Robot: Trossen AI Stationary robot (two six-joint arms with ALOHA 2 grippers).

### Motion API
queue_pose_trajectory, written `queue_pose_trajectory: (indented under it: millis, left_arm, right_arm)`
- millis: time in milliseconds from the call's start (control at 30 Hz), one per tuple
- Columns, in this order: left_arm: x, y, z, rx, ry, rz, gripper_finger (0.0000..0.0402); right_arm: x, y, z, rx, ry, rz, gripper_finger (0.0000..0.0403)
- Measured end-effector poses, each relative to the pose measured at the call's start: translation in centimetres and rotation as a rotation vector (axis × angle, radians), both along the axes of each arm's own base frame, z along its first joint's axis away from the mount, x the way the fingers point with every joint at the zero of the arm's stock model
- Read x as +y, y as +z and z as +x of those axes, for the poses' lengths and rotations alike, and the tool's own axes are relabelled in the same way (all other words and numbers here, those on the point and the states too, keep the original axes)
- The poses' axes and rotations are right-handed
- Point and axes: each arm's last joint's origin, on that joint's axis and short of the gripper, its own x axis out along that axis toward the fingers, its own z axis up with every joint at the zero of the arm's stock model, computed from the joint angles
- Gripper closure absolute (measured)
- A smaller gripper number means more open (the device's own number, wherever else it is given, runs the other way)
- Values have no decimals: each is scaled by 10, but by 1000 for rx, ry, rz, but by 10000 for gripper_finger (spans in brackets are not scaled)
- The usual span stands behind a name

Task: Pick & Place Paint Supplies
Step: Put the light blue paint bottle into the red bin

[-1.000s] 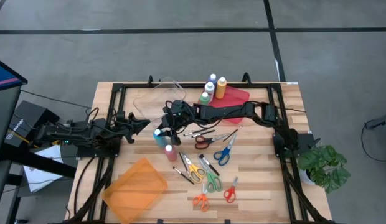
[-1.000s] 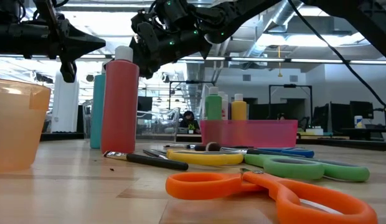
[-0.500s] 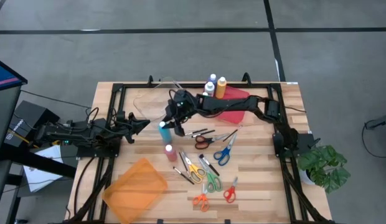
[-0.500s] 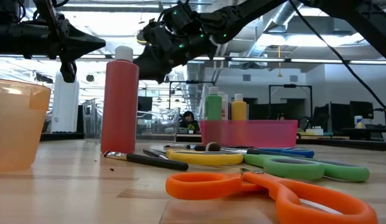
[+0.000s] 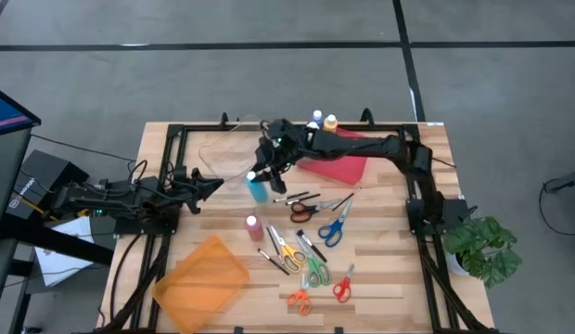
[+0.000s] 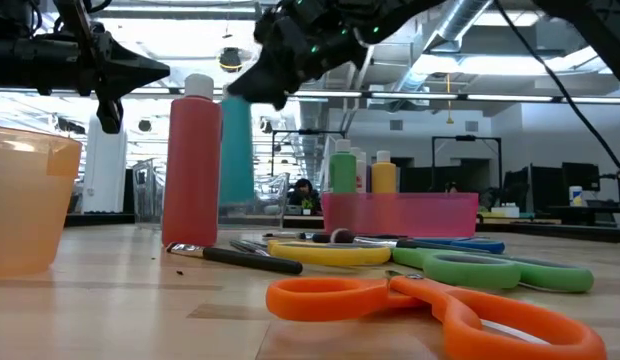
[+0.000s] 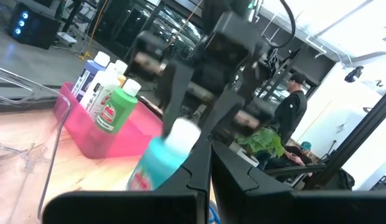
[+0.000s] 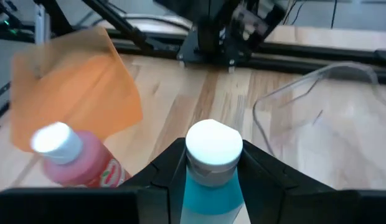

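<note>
Right gripper (image 5: 261, 176) is clamped on the neck of a blue paint bottle (image 5: 258, 190), one finger on each side just under the white cap; the right wrist view shows the cap (image 8: 213, 145) seated between the two dark fingers. In the low view this bottle (image 6: 236, 150) hangs upright clear of the table (image 6: 140, 300), just beside and behind a pink paint bottle (image 6: 193, 165) that stands on the wood. From above, the pink bottle (image 5: 253, 226) stands apart from the held one, nearer the front edge.

Left gripper (image 5: 211, 185) hangs over the left part of the table with its fingers pressed together and nothing between them.

Remaining bottles, green (image 6: 342, 170), white and yellow (image 6: 384, 174) among them, stand upright in a pink tray (image 5: 338, 160) at the back of the table. An orange tray (image 5: 200, 281) lies at the front left. A clear container (image 5: 227, 153) sits at the back, left of the pink tray. Several pairs of scissors (image 5: 314, 250) and some brushes lie scattered across the middle and front of the table.
</note>
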Motion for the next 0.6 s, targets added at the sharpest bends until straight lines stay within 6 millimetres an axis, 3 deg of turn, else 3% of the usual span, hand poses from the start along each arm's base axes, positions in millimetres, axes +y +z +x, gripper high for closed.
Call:
queue_pose_trajectory:
  millis: [267, 600]
  left_arm:
    - [0, 0, 0, -1, 0, -1, 396]
    - [0, 0, 0, 0, 0, 0, 396]
  right_arm:
    - [-13, 45, -46, -13, -11, 8, 285]
    - [-11, 75, -161, -77, -245, -43, 284]
